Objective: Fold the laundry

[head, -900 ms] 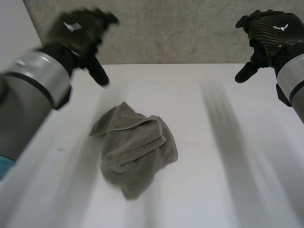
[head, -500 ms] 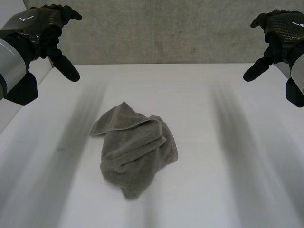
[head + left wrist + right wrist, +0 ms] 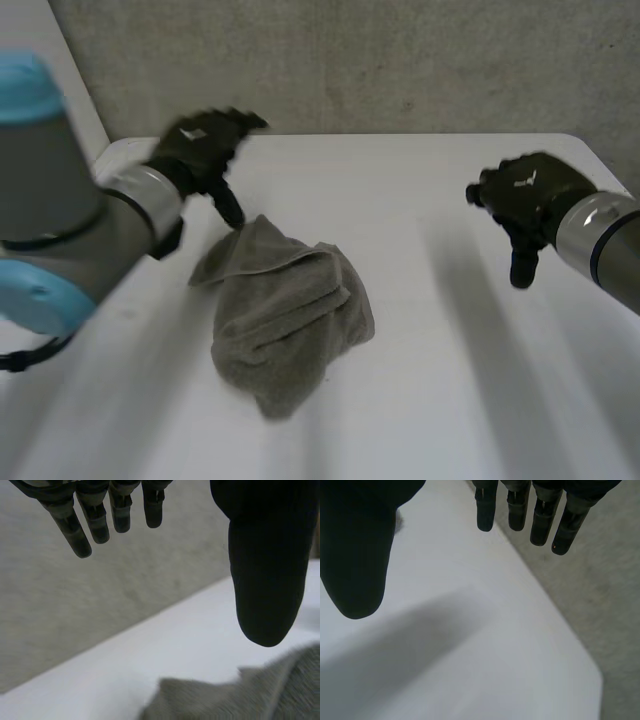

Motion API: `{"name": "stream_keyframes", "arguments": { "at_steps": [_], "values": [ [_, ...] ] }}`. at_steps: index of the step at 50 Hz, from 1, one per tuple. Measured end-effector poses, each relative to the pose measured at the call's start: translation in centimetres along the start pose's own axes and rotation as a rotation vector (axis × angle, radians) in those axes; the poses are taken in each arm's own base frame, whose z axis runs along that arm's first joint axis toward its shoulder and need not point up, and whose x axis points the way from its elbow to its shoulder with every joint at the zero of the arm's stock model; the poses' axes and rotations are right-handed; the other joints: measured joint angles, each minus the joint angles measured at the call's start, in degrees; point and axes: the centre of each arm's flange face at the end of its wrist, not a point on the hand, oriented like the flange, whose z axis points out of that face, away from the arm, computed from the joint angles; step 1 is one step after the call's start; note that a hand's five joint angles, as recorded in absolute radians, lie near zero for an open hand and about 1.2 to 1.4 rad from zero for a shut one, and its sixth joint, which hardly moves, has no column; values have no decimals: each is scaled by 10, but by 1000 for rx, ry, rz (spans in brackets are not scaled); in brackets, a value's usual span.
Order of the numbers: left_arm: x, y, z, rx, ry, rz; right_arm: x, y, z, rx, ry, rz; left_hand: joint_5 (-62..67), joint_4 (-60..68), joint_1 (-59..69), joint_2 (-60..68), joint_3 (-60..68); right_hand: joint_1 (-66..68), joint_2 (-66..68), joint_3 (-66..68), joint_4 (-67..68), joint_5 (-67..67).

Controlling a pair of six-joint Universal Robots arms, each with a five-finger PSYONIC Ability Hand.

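The grey towel (image 3: 285, 315) lies crumpled on the table (image 3: 450, 390), soft and limp, so expect it to sag, not hold shape. Your left robot hand (image 3: 203, 147) hovers spread wide by its far corner, a good place to pinch; your right robot hand (image 3: 525, 190), also wide and empty, is well apart from it.

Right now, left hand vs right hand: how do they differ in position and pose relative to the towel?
1. The left hand is at the towel's far corner, thumb pointing down close above it; the right hand is well off to the towel's side, over bare table.
2. The left hand is ready to grab cloth; the right hand would need to travel first.
Shared: both are open, fingers straight, holding nothing.
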Motion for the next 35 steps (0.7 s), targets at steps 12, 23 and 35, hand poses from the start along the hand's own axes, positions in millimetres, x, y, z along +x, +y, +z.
{"name": "stream_keyframes", "arguments": {
  "at_steps": [12,23,35],
  "values": [
    [44,91,41,-167,215,137,-36,48,12,-66,-78,157,58,64,69,67,64,0,0,0,0,0],
    [43,92,59,-81,166,209,-67,78,26,-57,-114,266,529,535,532,537,535,0,0,0,0,0],
    [30,40,19,13,78,245,-81,39,62,69,-171,705,571,582,565,581,581,0,0,0,0,0]
  ]
}}
